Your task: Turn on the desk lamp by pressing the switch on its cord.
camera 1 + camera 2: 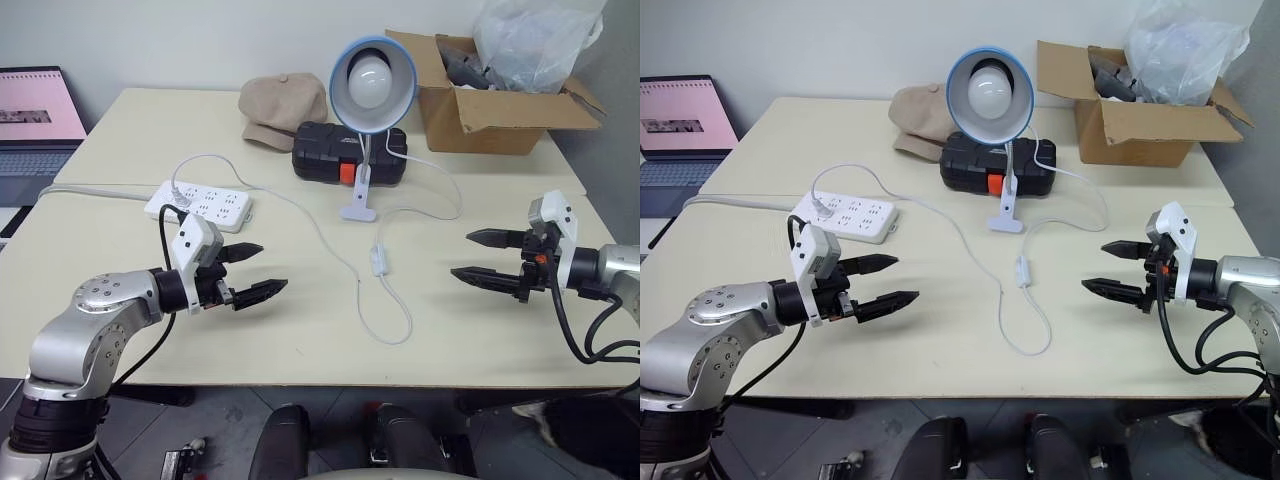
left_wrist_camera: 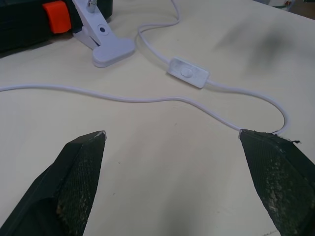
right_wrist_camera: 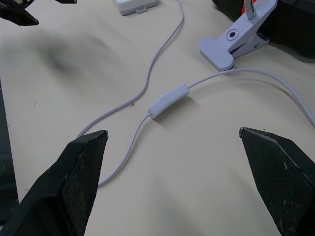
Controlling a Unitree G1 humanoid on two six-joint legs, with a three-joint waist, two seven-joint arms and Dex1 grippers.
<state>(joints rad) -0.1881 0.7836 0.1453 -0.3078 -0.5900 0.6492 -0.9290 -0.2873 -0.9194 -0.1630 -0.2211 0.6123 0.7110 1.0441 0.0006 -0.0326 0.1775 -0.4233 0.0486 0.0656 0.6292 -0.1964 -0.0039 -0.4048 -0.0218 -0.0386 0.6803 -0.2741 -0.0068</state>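
Note:
The desk lamp [image 1: 372,85] stands mid-table on its white clamp base [image 1: 358,200], its blue shade facing me and its bulb unlit. Its thin white cord [image 1: 330,245] loops forward across the table and runs back to a plug in the power strip. The small white switch [image 1: 378,261] lies flat on the table in front of the clamp, also seen as the switch [image 2: 187,73] and the switch [image 3: 168,100]. My left gripper [image 1: 252,272] hovers open to the left of the cord loop. My right gripper [image 1: 482,256] hovers open to the right of the switch. Neither touches anything.
A white power strip [image 1: 200,205] lies at the left with a grey cable. A black case [image 1: 348,152] sits behind the lamp's clamp, a beige cap [image 1: 283,108] further back. An open cardboard box [image 1: 495,95] with a plastic bag stands back right. A laptop [image 1: 35,115] is far left.

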